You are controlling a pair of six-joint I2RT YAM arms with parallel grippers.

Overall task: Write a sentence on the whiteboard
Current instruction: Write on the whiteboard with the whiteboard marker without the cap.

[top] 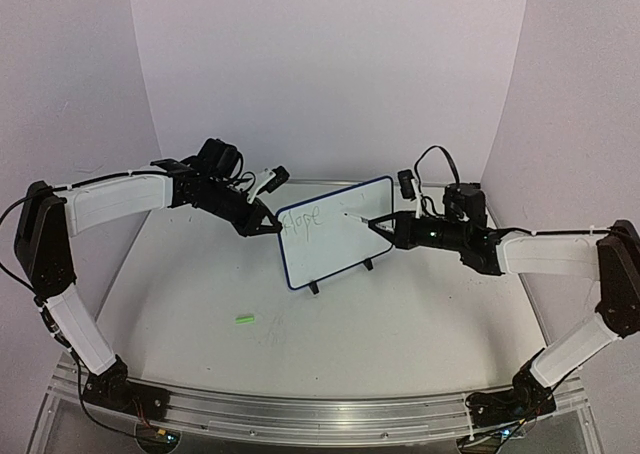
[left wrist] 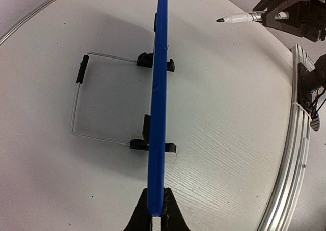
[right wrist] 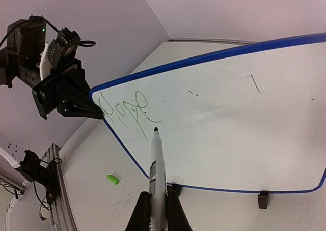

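A small whiteboard [top: 335, 236] with a dark blue rim stands near the middle of a white table [top: 400, 324], between two robot arms. It leans back on a thin wire stand [left wrist: 76, 109] with black feet. Its writing face is turned toward the near edge of the table.

The left arm [top: 120, 199] reaches in from the left. Its jaws are closed on the board's left edge, one finger on each side of the blue rim.

The right arm [top: 550, 254] reaches in from the right. Its jaws are closed narrowly around a white marker [right wrist: 157, 165] with a dark tip, which points at the board's face. In the left wrist view the tip stands clear of the board, not touching it.

A handwritten word [right wrist: 125, 109] that looks like "Hope" sits in the upper left part of the face. The marker tip is just to the right of its last letter. A few faint stray marks show further right on the face.

A small bright green object [top: 245, 320] lies on the table in front of the board, toward the left and well apart from it.
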